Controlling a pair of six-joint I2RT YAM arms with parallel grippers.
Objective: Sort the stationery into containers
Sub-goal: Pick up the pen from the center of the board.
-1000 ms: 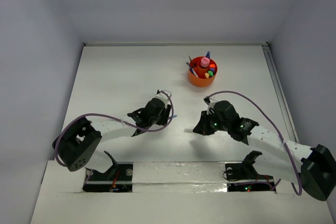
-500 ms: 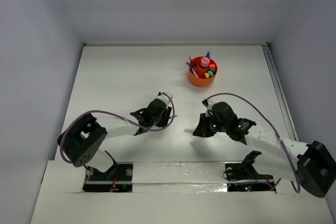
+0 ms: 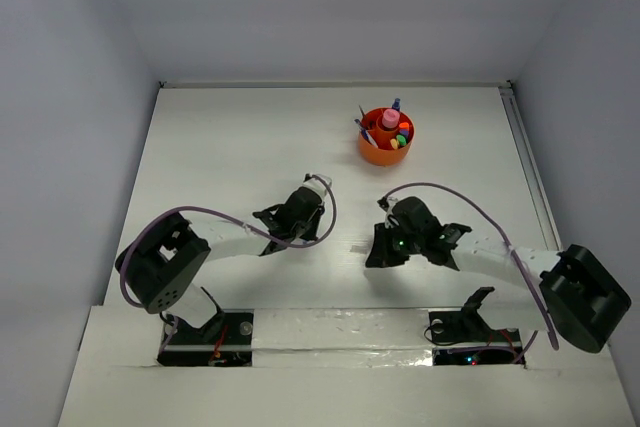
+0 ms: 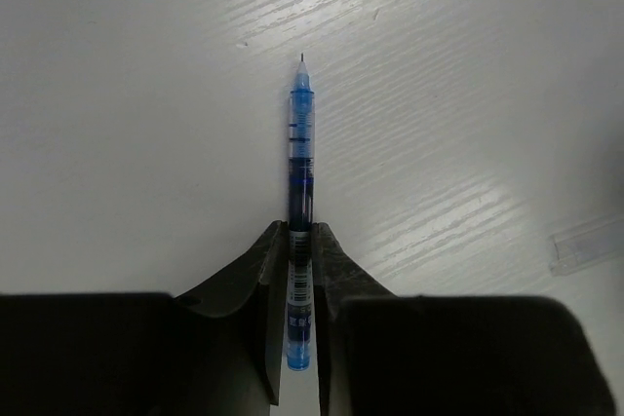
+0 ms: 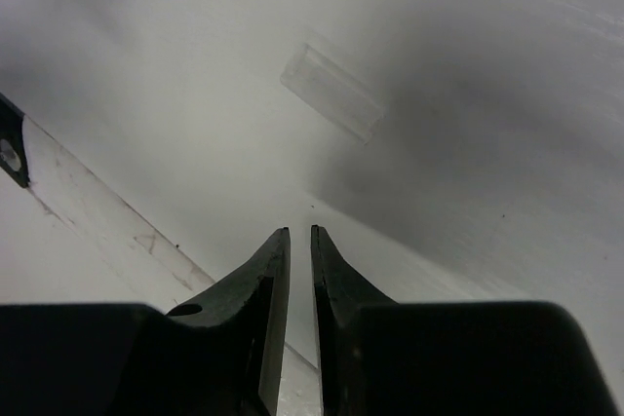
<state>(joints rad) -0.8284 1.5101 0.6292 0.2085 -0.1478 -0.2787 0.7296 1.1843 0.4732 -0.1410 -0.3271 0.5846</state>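
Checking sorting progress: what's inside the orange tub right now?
The orange tub holds a pink-capped item, a blue pen leaning at its left rim, and coloured highlighter ends. Its floor and dividers are hidden beneath them; finer detail is too small to tell.

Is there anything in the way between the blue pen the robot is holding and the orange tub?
Nothing visible. The left gripper pinches the blue pen, and only bare table lies between it and the orange tub. The right gripper and a small clear plastic piece sit off to the side, nearer the arms.
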